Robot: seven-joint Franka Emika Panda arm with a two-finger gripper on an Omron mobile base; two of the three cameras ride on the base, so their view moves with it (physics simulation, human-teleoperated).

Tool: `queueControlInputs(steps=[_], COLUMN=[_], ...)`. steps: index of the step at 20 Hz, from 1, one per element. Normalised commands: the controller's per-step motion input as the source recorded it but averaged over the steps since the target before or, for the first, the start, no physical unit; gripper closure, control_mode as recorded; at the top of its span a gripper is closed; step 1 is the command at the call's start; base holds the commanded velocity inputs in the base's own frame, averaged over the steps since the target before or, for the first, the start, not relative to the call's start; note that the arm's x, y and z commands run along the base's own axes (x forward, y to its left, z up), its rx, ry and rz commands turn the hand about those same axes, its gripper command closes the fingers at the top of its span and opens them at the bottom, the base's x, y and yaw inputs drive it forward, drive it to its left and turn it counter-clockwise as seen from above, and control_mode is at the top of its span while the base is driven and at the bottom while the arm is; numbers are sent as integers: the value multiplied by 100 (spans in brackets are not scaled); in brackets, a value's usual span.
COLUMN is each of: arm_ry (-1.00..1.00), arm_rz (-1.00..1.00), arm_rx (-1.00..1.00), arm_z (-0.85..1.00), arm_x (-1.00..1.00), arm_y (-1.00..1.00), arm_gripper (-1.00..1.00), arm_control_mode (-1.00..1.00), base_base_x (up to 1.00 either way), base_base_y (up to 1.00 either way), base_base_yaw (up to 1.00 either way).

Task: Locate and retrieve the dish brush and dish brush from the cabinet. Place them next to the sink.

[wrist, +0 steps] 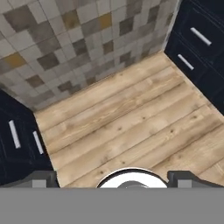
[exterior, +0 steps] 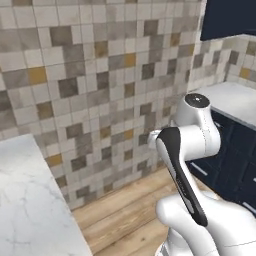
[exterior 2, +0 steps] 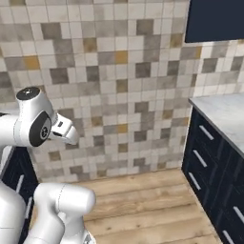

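1. In the left base view you see the arm (exterior: 192,150) folded before the tiled wall (exterior: 95,80); the navy cabinet (exterior: 227,17) sits at the top right corner, above a marble counter (exterior: 235,100).
2. In the right base view the cabinet (exterior 2: 214,19) again fills the top right, over navy drawers (exterior 2: 209,162).
3. In the hand view your gripper (wrist: 112,180) looks down at the wood floor (wrist: 127,118), its fingertips (wrist: 41,179) spread wide, pinching nothing.

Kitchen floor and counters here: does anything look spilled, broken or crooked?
Nothing stands out. The wooden floor shows no spill, the mosaic tile wall is intact, and the navy drawers sit shut with their handles straight. The marble counter looks unmarked.
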Motion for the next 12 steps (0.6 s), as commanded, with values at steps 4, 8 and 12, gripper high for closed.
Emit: queueControlInputs(steps=[4,8,12], arm_ry=[0,0,0], arm_rz=[0,0,0], arm_rx=[0,0,0], arm_z=[0,0,0], arm_x=[0,0,0], arm_y=[0,0,0], arm_gripper=[-100,-100,-100], arm_control_mode=[100,100,100], base_base_x=[2,10,23], base_base_y=[5,12,20], base_base_yaw=[-45,-42,-39])
